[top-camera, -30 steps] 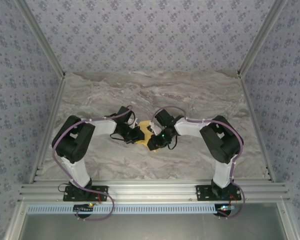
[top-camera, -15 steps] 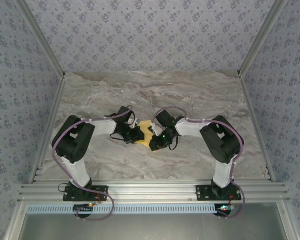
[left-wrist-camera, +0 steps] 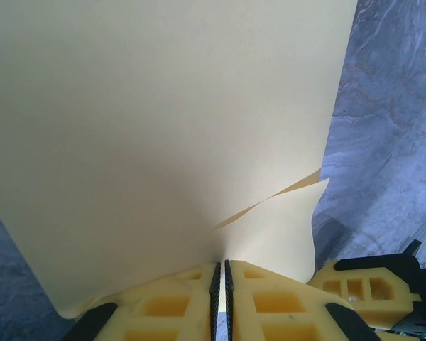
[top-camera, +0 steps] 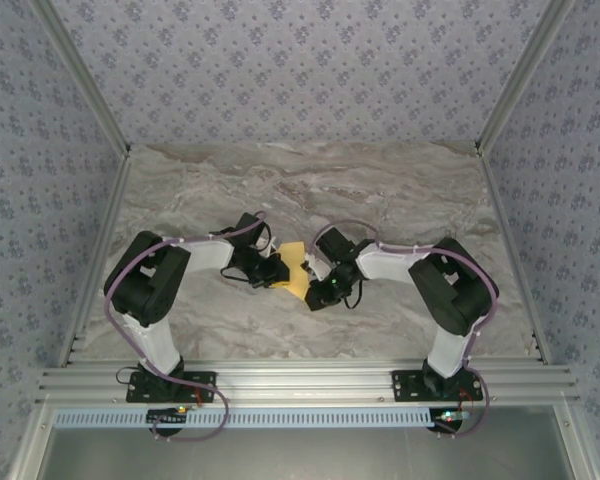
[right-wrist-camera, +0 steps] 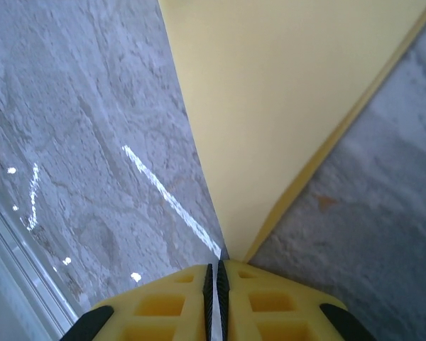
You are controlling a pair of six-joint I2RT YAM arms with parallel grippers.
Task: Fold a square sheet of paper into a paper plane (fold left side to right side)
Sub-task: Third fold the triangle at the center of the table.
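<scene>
Left hand (left-wrist-camera: 222, 275) and right hand (right-wrist-camera: 216, 275) each pinch the square sheet of paper (top-camera: 294, 266), loosely doubled over the counter (top-camera: 400, 195). It seems already folded to a pointed nose, and the later plane folds are apparently left.

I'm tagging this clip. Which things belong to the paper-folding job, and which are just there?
In the job: sheet of paper; left fingers, shut on it; right fingers, shut on it.
Just there: marble table; metal frame; patterned walls.
</scene>
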